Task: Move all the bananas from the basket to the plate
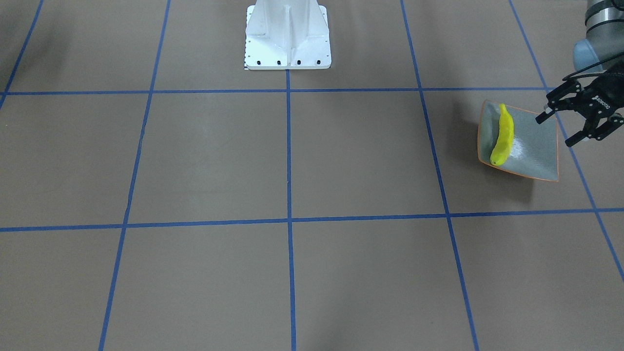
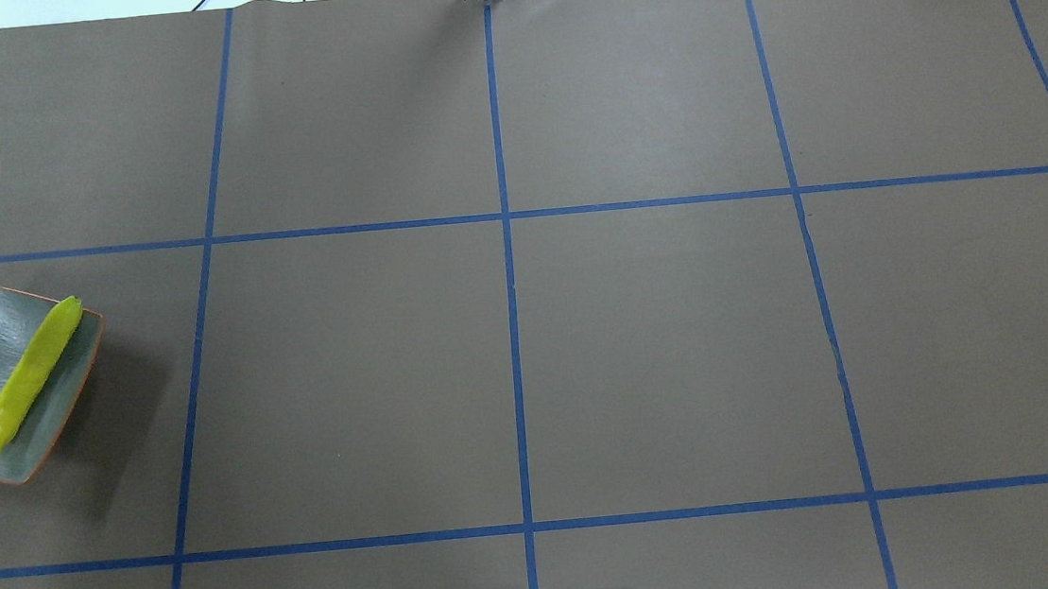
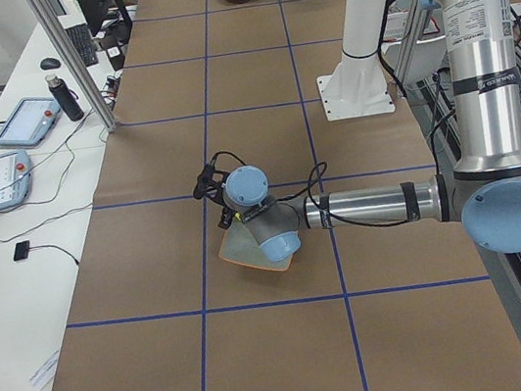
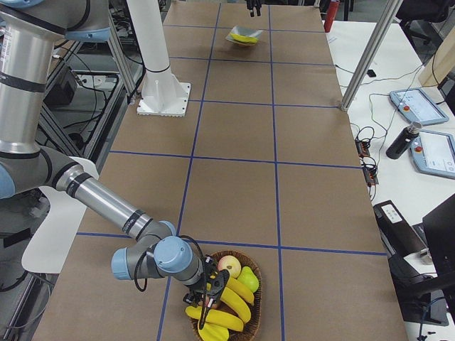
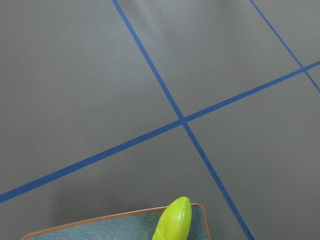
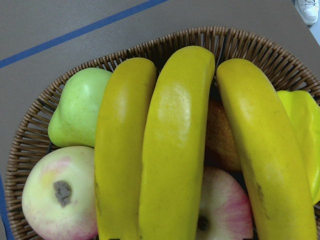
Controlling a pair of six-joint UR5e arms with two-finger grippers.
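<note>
Start at the robot's left end of the surface (image 2: 662,349): there you see the left tool (image 1: 555,130) hanging with its two fingers spread wide and nothing between them, at the outer edge of the plate (image 1: 534,146). The plate rests flat on the brown surface, and one slim banana (image 1: 502,135), greenish yellow, lies along the plate's side nearer the middle of the surface, one tip reaching the orange rim. Moving across, you pass blue tape lines and the robot's white base. At the robot's right end you find the wicker basket (image 6: 30,135), where three bananas (image 6: 175,145) lie side by side on top of two apples (image 6: 55,195) and a green pear (image 6: 80,105). The right tool (image 4: 207,288) sits low over the basket, right at the bananas; its fingers are apart.
</note>
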